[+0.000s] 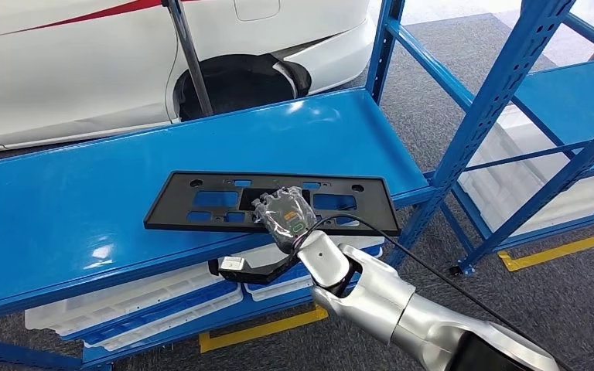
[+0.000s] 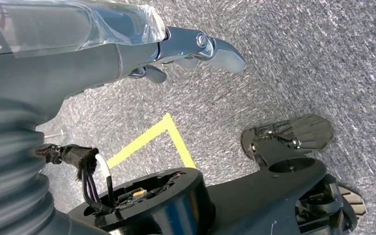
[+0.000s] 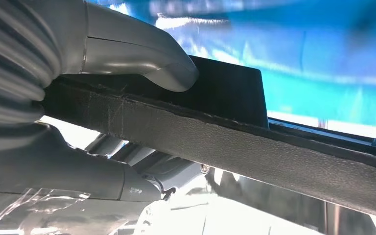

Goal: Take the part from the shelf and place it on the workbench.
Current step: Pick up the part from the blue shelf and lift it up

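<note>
Right hand grasping black plate on blue shelf.
Plate lies flat on the shelf top, near edge clamped between fingers above and thumb beneath. Left hand hangs over grey floor, fingers loosely curled, holding nothing.

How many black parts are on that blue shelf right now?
1. A flat black part lies on the blue shelf, its near edge overhanging the front, where the right hand grips it. Lower levels may hide more.
</note>
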Tool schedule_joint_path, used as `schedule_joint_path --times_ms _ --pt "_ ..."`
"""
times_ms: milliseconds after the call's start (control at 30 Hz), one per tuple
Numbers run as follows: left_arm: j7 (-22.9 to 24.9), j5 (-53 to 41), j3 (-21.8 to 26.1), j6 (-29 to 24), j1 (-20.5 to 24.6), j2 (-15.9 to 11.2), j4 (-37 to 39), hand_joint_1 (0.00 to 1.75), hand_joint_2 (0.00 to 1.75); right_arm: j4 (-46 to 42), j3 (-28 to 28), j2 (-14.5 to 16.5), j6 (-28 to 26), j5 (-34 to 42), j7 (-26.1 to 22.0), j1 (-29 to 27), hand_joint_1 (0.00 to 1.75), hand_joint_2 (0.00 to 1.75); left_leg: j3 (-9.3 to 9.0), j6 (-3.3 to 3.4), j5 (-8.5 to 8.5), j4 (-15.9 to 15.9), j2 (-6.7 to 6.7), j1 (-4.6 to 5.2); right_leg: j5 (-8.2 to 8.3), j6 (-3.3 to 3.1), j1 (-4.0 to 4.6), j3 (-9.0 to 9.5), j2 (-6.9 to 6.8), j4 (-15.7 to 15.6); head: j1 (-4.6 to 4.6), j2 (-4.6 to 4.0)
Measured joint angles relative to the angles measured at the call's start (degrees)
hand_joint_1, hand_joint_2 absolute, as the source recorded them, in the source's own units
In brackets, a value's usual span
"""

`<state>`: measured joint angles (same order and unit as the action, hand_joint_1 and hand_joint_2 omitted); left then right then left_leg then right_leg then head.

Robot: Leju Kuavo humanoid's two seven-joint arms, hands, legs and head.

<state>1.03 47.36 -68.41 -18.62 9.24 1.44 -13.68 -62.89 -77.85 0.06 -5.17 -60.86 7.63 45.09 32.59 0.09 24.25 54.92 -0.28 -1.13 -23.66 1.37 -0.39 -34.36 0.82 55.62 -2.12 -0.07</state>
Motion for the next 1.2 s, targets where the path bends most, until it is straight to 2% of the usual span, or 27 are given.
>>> schedule_joint_path --times_ms 167,400,567,700,733,767,833,867,900,933,967,1000,1033,1067,1100,1200 --pt "-0.3 -0.1 0.0 0.6 -0.1 0.0 0.0 0.0 1.75 -2.4 0.0 -0.8 -0.9 -6.3 -0.5 -0.4 1.75 1.75 0.0 0.0 0.0 0.0 0.0 0.0 0.0 0.0 0.0 -0.01 0.0 0.0 0.0 0.0" --pt "-1.0 0.0 0.0 1.2 -0.1 0.0 0.0 0.0 1.75 -5.7 -0.1 -2.1 0.7 -9.0 -1.1 -0.6 1.75 1.75 0.01 0.0 0.0 0.0 0.0 0.0 0.0 0.0 0.0 -0.01 0.0 0.0 0.0 0.0" --pt "-1.0 0.0 0.0 1.9 -0.1 0.0 0.0 0.0 1.75 -7.6 -0.2 -2.7 1.7 -9.2 -1.5 -0.9 1.75 1.75 0.07 0.53 0.28 0.3 0.0 0.25 0.02 0.25 -0.33 0.03 -0.03 -0.1 -0.02 0.0" --pt "-1.0 -0.1 0.0 1.9 0.1 0.0 0.0 0.0 1.75 -8.8 -0.2 -3.0 2.0 -9.1 -1.5 -1.2 1.75 1.75 -0.37 1.47 -0.64 -0.6 0.08 0.35 0.13 1.05 -0.55 0.13 -0.07 -0.3 -0.01 0.0" --pt "-1.0 -0.1 0.0 1.9 0.2 0.0 0.0 0.0 1.75 -9.0 -0.2 -3.1 2.1 -9.1 -1.6 -1.2 1.75 1.75 -0.66 1.71 -1.02 -1.2 0.16 0.17 -0.74 1.21 -0.5 -0.14 -0.13 0.5 0.03 0.0" --pt "-1.0 -0.1 0.0 1.9 0.3 0.0 0.0 0.0 1.75 -9.2 -0.2 -3.3 2.1 -9.0 -1.6 -1.2 1.75 1.75 -0.92 1.93 -1.37 -1.7 0.23 -0.04 -2.34 1.38 -0.45 -0.92 -0.19 2.6 0.09 0.0" --pt "-1.0 -0.1 0.0 2.0 0.4 0.0 0.0 0.0 1.75 -9.5 -0.2 -3.5 2.3 -8.9 -1.6 -1.4 1.75 1.75 -1.02 2.1 -1.59 -2.0 0.31 -0.21 -6.59 1.68 -0.59 -3.79 -0.27 10.0 0.21 0.0" --pt "-0.9 -0.1 0.0 2.0 0.4 0.0 0.0 0.0 1.75 -9.5 -0.2 -3.7 2.4 -8.9 -1.6 -1.6 1.75 1.75 -0.98 2.1 -1.62 -1.9 0.3 -0.26 -8.05 1.88 -0.72 -5.14 -0.29 13.6 0.24 0.0" --pt "-0.9 -0.1 0.0 2.0 0.4 0.0 0.0 0.0 1.75 -9.6 -0.2 -3.9 2.4 -8.9 -1.6 -1.8 1.75 1.75 -0.95 2.04 -1.65 -1.9 0.29 -0.36 -8.45 2.09 -0.88 -5.73 -0.3 15.5 0.24 0.0" --pt "-0.9 -0.1 0.0 2.0 0.3 0.0 0.0 0.0 1.75 -9.6 -0.2 -4.0 2.5 -8.8 -1.6 -2.0 1.75 1.75 -0.92 1.9 -1.66 -1.9 0.28 -0.53 -7.72 2.33 -1.08 -5.25 -0.34 15.1 0.24 0.0" --pt "-0.9 -0.1 0.0 2.1 0.3 0.0 0.0 0.0 1.75 -9.6 -0.2 -4.1 2.5 -8.8 -1.6 -2.1 1.75 1.75 -0.91 1.65 -1.63 -1.8 0.25 -0.79 -6.07 2.65 -1.35 -3.63 -0.41 12.4 0.24 0.0" --pt "-0.9 -0.1 0.0 2.1 0.3 0.0 0.0 0.0 1.75 -9.6 -0.2 -4.2 2.5 -8.8 -1.6 -2.1 1.75 1.75 -0.84 1.23 -1.51 -1.5 0.22 -1.02 -4.37 3.12 -1.68 -1.31 -0.52 8.1 0.25 0.0" --pt "-0.9 -0.1 0.0 2.1 0.4 0.0 0.0 0.0 1.75 -9.6 -0.2 -4.2 2.5 -8.7 -1.6 -2.1 1.75 1.75 -0.66 0.73 -1.37 -1.2 0.16 -1.16 -3.03 3.35 -1.74 0.79 -0.37 4.5 0.32 0.0" --pt "-0.9 -0.1 0.0 2.1 0.4 -0.1 0.0 0.0 1.75 -9.7 -0.2 -4.3 2.5 -8.6 -1.6 -2.2 1.75 1.75 -0.51 0.22 -1.28 -0.9 0.09 -1.17 -2.19 3.3 -1.79 2.12 -0.19 2.0 0.39 -0.01" --pt "-0.9 -0.1 0.0 2.1 0.4 -0.1 0.0 0.0 1.75 -9.7 -0.2 -4.4 2.5 -8.4 -1.5 -2.2 1.75 1.75 -0.3 -0.25 -1.29 -0.6 0.01 -1.09 -2.08 2.98 -1.77 2.62 0.03 0.9 0.46 -0.01" --pt "-0.8 0.0 0.0 2.2 0.2 -0.2 0.0 0.0 1.75 -9.9 -0.1 -4.5 2.6 -7.7 -1.5 -2.4 1.75 1.75 0.39 -1.17 -1.53 -0.2 -0.06 -1.19 -1.97 1.21 -1.61 1.6 0.33 1.4 0.49 0.0"
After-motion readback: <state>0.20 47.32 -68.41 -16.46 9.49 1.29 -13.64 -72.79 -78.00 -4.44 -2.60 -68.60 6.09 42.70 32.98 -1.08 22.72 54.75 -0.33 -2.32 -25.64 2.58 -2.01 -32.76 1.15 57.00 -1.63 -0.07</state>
